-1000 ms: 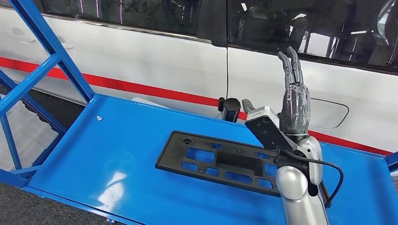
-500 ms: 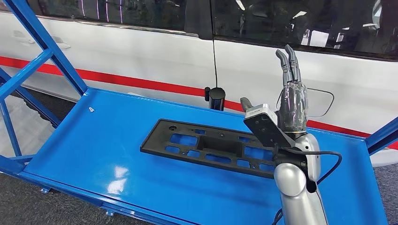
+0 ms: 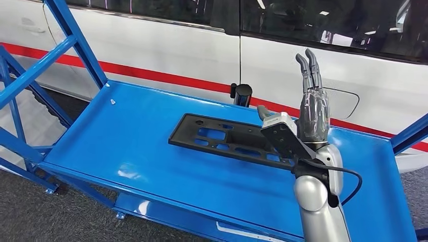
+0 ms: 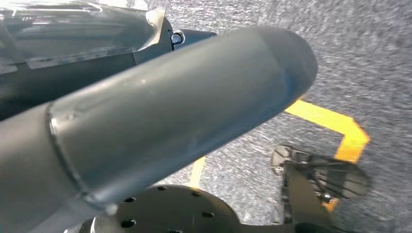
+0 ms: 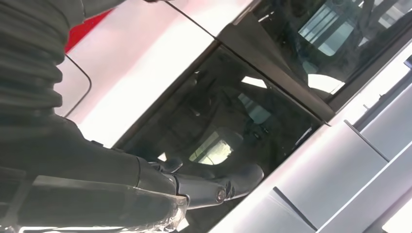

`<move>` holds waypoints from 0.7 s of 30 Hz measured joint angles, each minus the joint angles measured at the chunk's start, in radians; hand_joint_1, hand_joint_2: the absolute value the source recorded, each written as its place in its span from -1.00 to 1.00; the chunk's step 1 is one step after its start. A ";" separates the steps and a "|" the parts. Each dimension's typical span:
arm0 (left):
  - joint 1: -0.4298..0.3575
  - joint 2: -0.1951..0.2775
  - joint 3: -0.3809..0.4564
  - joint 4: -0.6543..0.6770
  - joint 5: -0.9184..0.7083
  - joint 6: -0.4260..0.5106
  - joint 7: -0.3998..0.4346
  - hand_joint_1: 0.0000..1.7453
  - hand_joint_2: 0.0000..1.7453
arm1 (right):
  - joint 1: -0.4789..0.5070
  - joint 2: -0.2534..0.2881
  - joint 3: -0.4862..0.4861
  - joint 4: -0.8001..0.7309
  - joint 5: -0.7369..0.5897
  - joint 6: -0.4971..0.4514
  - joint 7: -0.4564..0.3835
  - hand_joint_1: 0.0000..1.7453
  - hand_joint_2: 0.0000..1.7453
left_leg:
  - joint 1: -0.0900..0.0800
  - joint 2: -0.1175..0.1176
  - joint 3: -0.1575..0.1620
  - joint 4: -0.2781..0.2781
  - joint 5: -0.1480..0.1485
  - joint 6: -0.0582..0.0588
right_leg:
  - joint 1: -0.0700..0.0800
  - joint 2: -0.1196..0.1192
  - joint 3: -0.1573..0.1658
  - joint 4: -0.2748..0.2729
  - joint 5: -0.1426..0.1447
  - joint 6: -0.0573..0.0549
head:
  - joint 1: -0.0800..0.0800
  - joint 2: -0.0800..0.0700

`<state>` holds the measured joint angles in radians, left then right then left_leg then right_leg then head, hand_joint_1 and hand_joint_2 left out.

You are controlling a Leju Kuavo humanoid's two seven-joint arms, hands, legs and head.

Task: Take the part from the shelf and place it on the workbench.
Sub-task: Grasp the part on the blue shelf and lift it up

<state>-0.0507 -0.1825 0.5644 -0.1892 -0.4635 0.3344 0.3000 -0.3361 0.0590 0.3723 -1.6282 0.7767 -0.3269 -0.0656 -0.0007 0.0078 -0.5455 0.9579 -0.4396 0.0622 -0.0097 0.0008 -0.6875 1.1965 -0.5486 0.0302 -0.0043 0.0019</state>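
One flat black plastic part with rectangular cut-outs [image 3: 229, 140] lies on the glossy blue metal workbench [image 3: 131, 151], so the placing looks done, while the right hand [image 3: 312, 108], raised beside the part, holds nothing, fingers straight and together.

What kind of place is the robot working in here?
Probably a car assembly or repair workshop: a white vehicle with a red stripe stands behind a blue metal workbench that carries a flat black plastic part with cut-outs.
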 joint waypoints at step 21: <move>0.001 0.000 0.014 0.000 0.007 0.022 -0.032 -1.00 -1.00 | 0.005 0.009 0.019 0.025 0.034 0.029 -0.001 -1.00 1.00 | 0.013 -0.007 -0.023 0.148 -0.034 -0.064 | -0.003 -0.003 0.118 -0.223 0.113 -0.028 | -0.013 0.000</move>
<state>-0.0493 -0.1826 0.5783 -0.1891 -0.4568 0.3568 0.2683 -0.3311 0.0682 0.3911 -1.6035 0.8111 -0.2976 -0.0668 0.0126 0.0006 -0.5688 1.1061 -0.4740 -0.0016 -0.0124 -0.0020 -0.5694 0.9732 -0.4357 0.0023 -0.0176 0.0019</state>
